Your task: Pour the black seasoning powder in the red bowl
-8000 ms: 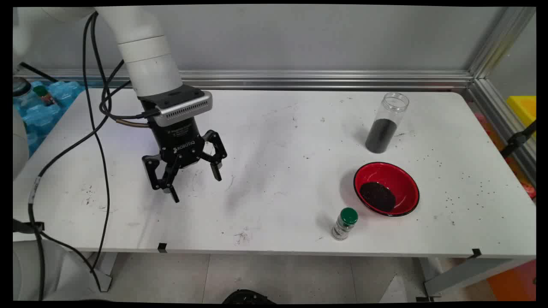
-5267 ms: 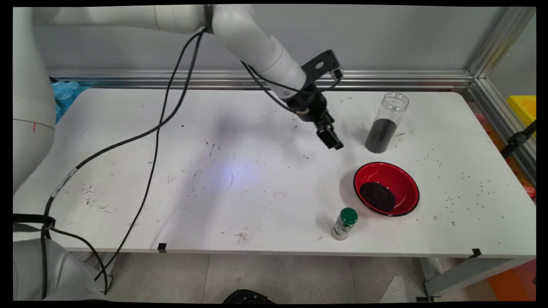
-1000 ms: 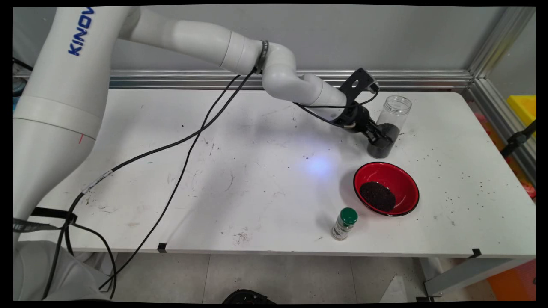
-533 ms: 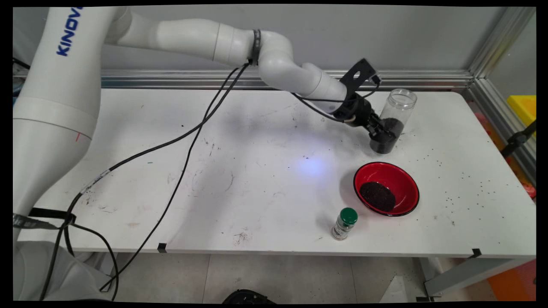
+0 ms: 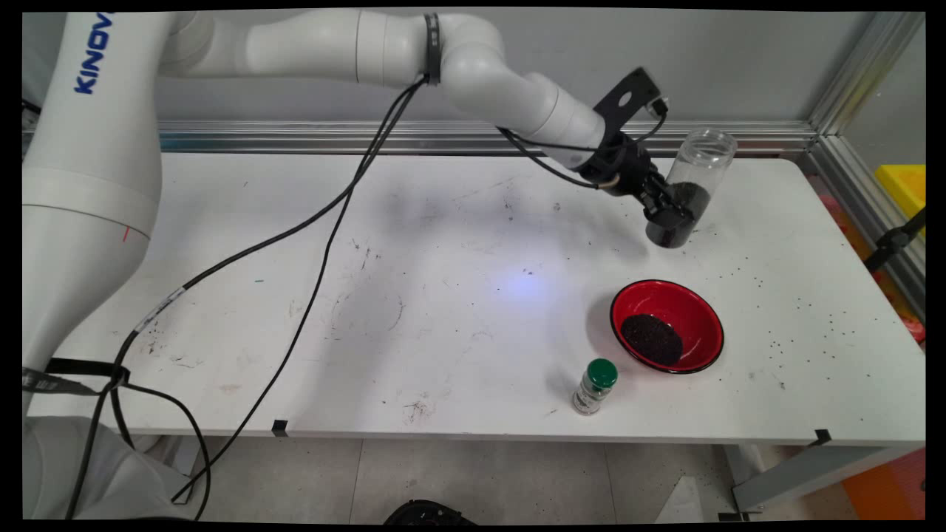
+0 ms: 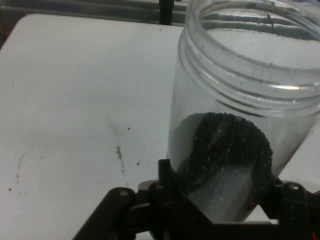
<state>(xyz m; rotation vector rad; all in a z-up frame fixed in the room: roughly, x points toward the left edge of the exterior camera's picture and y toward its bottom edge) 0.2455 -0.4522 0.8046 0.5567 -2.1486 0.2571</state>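
Note:
My gripper (image 5: 671, 211) is shut on the lower half of a clear open-topped jar (image 5: 696, 177) partly filled with small black grains. The jar hangs above the table at the back right, tilted with its mouth up and to the right. In the hand view the jar (image 6: 240, 105) fills the right side, its dark fill sitting between my fingers (image 6: 167, 175). Below and in front of it a red bowl (image 5: 691, 307) holds a heap of the same black grains.
A small green-capped shaker bottle (image 5: 594, 386) stands near the table's front edge, left of the bowl. Black grains are scattered over the right part of the white table (image 5: 295, 295). An aluminium rail (image 5: 443, 137) runs along the back, and black cables hang from the arm.
The gripper crossed from the left to the jar and closed on it. Over the last second the jar has risen off the table and tilted further to the right.

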